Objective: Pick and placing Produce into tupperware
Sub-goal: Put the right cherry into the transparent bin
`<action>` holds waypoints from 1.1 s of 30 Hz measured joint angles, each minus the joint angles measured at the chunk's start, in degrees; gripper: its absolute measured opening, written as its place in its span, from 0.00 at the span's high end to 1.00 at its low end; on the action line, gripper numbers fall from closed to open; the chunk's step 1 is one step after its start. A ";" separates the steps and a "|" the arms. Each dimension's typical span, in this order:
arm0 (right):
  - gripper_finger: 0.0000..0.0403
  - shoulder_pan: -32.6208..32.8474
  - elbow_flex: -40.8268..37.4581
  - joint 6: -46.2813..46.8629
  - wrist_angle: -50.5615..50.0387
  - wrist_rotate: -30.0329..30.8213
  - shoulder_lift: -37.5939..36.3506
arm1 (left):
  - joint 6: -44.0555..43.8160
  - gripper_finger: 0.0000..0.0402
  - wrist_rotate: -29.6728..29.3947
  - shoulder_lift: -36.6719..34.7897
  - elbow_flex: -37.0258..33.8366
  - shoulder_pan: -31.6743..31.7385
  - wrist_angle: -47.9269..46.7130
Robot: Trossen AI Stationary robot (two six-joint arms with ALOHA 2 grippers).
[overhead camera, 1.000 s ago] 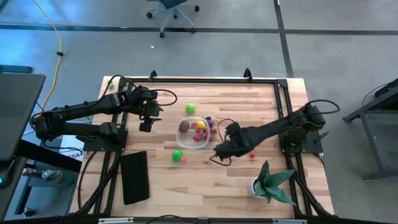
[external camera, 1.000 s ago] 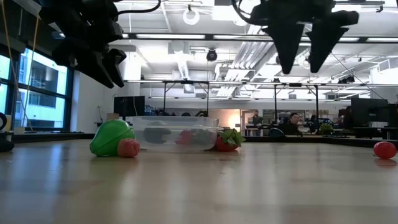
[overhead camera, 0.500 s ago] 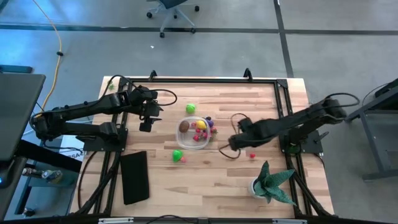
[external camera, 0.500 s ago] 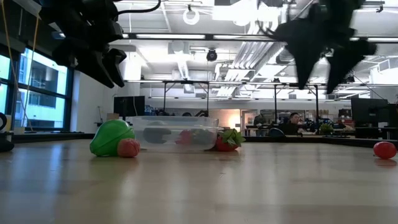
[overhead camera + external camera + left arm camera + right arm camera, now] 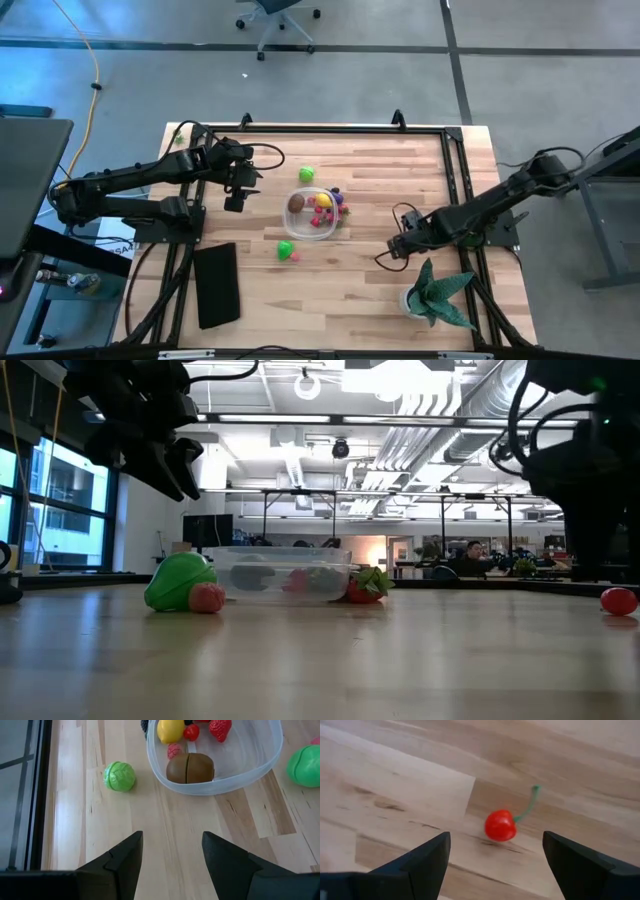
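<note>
The clear tub stands mid-table and holds a brown kiwi, a yellow lemon and red pieces. A green ball lies beyond it. A larger green piece and a small red piece lie on its near side. My left gripper hangs open and empty to the left of the tub. My right gripper is open over a red cherry with a green stem, which lies on the wood between and ahead of its fingers, untouched. The cherry also shows in the low view.
A spiky green potted plant stands close to my right gripper, toward the table's near right corner. A flat black slab lies at the near left. A purple and a red piece lie against the tub's far right side. A person sits in the room behind.
My right gripper has gone from beside the tub toward the table's right edge and come down over the red cherry, staying open. The tub and the produce have not moved.
</note>
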 joint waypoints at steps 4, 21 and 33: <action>0.24 0.27 -1.41 0.02 1.39 -0.13 0.39 | 0.00 0.52 -0.02 0.01 0.00 0.00 -0.02; 0.28 0.31 -1.58 -0.01 5.23 0.62 7.55 | 0.00 0.52 -0.01 0.01 0.00 0.00 -0.02; 0.52 0.27 -1.54 -0.04 6.14 0.45 8.40 | 0.00 0.52 0.00 -0.01 0.00 -0.02 -0.02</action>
